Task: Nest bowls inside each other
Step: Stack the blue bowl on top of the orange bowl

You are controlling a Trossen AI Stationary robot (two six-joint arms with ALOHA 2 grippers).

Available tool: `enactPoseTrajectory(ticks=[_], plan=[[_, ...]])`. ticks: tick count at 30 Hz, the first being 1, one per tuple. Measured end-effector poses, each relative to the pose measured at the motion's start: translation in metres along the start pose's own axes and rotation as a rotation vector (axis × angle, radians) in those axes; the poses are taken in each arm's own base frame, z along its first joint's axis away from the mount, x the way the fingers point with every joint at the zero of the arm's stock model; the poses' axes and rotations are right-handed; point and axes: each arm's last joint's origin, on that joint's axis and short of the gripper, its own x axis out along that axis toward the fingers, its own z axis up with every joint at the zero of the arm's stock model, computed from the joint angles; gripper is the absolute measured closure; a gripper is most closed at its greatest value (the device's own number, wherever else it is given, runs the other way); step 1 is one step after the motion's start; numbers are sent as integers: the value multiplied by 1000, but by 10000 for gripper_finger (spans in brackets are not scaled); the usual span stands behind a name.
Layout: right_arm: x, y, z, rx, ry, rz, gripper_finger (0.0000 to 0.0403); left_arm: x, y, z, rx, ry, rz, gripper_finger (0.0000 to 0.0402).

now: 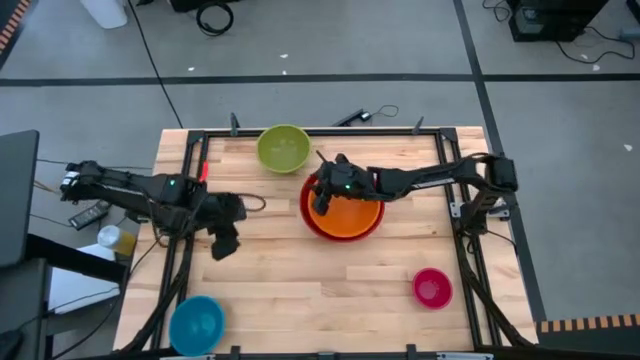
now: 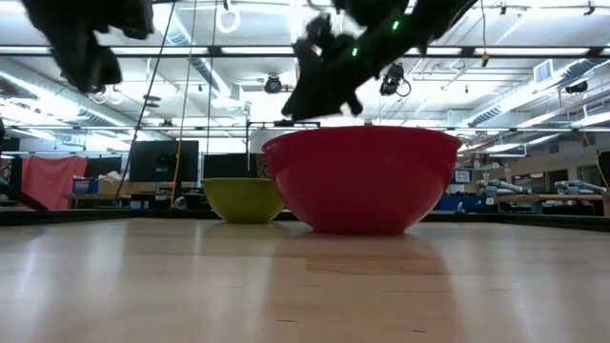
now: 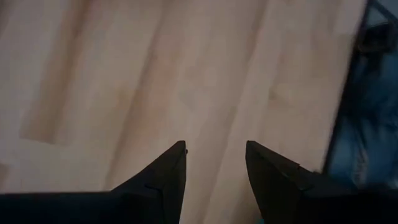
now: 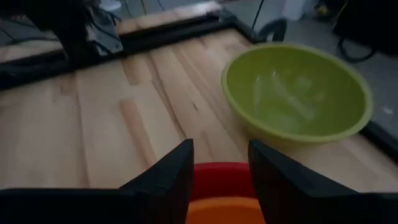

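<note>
A red bowl (image 1: 312,222) stands mid-table with an orange bowl (image 1: 350,215) nested inside it. Behind it a green bowl (image 1: 283,148) rests on its base. A blue bowl (image 1: 196,322) sits at the near left and a small pink bowl (image 1: 432,288) at the near right. My right gripper (image 4: 221,144) hovers open above the red bowl's far-left rim (image 4: 221,171), pointing toward the table's left side. In the low view it (image 2: 319,86) stands clear above the red bowl (image 2: 362,176). My left gripper (image 3: 214,146) is open over bare wood at the table's left (image 1: 225,243).
A black metal frame (image 1: 200,140) runs round the tabletop's edges. Cables and small items lie beyond the left edge (image 1: 95,215). Bare wood lies between the blue bowl and the pink bowl along the near side (image 1: 320,300).
</note>
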Motion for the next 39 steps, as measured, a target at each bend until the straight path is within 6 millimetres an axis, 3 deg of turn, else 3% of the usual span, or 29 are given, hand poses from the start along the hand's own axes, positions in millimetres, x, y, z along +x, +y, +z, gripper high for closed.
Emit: enactPoseTrajectory(ticks=[8,14,25,39], plan=[[-50,24,12,-98,-30,-46,243,6,-30,-30,125,184,-103,246],[-69,21,12,-117,7,-161,243,22,-63,-49,275,253,-167,246],[-72,17,7,-96,54,-196,243,61,-96,-96,279,468,-18,246],[-73,19,8,-79,39,-200,243,105,-95,-106,426,521,219,247]])
